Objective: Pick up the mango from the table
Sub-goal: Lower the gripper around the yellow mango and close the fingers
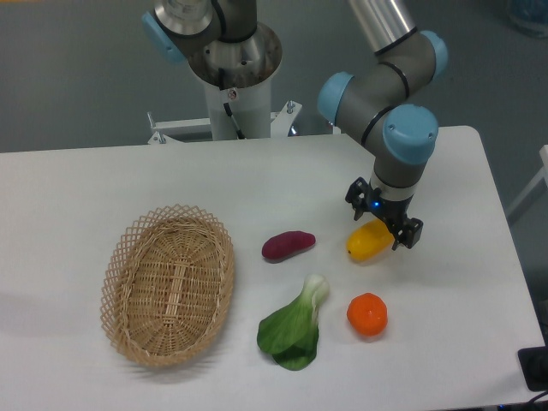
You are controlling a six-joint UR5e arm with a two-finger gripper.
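The mango (368,242) is a smooth yellow oblong fruit lying on the white table (103,184), right of centre. My gripper (383,221) points down right over the mango's upper right end, with its black fingers (411,234) spread on either side of it. The jaws look open around the fruit, and the mango still rests on the table. The part of the mango under the gripper is hidden.
A purple-red sweet potato (288,246) lies left of the mango. A round orange tangerine (367,314) sits in front of it, and a green bok choy (295,330) lies front centre. An oval wicker basket (169,285) stands at the left. The arm's base (233,81) is at the back.
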